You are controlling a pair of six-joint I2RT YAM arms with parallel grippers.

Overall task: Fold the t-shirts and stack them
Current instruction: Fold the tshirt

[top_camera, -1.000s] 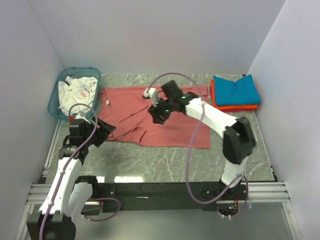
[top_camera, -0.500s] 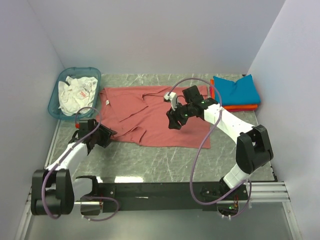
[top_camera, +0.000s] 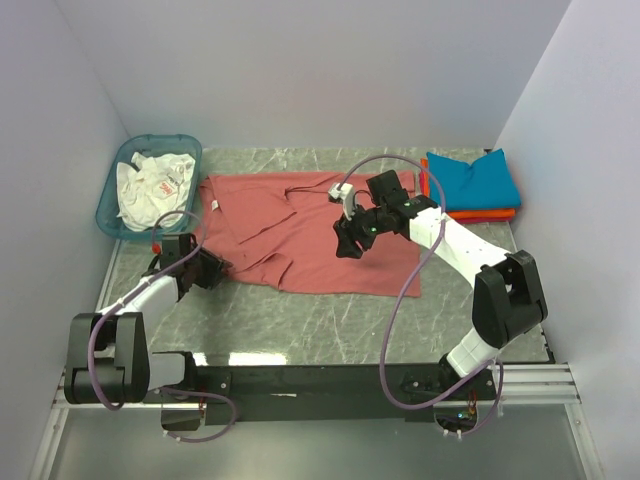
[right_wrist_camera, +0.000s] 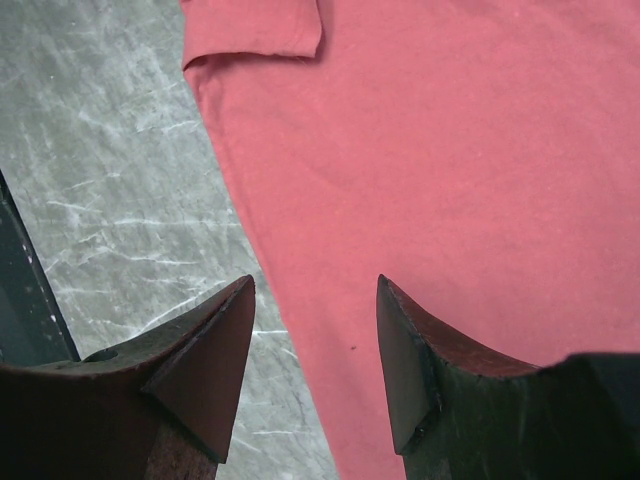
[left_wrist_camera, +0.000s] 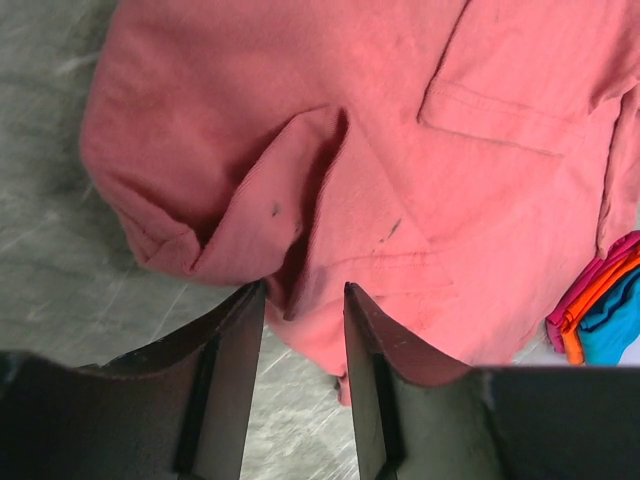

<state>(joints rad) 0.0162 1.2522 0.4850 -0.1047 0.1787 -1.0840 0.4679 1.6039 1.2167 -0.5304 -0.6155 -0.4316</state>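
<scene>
The dusty-red t-shirt point(top_camera: 300, 225) lies spread and rumpled on the marble table, its white neck label point(top_camera: 213, 207) at the left. My left gripper point(top_camera: 213, 268) is low at the shirt's near-left corner; in the left wrist view it point(left_wrist_camera: 304, 292) is open, with a fold of the red shirt's point(left_wrist_camera: 330, 170) edge just between its fingertips. My right gripper point(top_camera: 349, 246) is open over the shirt's middle right; in the right wrist view it point(right_wrist_camera: 315, 290) straddles the red shirt's point(right_wrist_camera: 450, 150) edge and holds nothing. The folded teal-blue shirt point(top_camera: 475, 180) lies on the orange one point(top_camera: 470, 214) at the back right.
A translucent teal basket point(top_camera: 112, 195) holding white crumpled cloth point(top_camera: 150, 180) stands at the back left, beside the shirt's collar. White walls close in the table on three sides. The folded stack also shows at the right of the left wrist view point(left_wrist_camera: 600, 320).
My right gripper has moved right from the shirt's middle over the last second. My left arm has dropped low, its gripper reaching the shirt's near-left corner. Little has moved in the last half second.
</scene>
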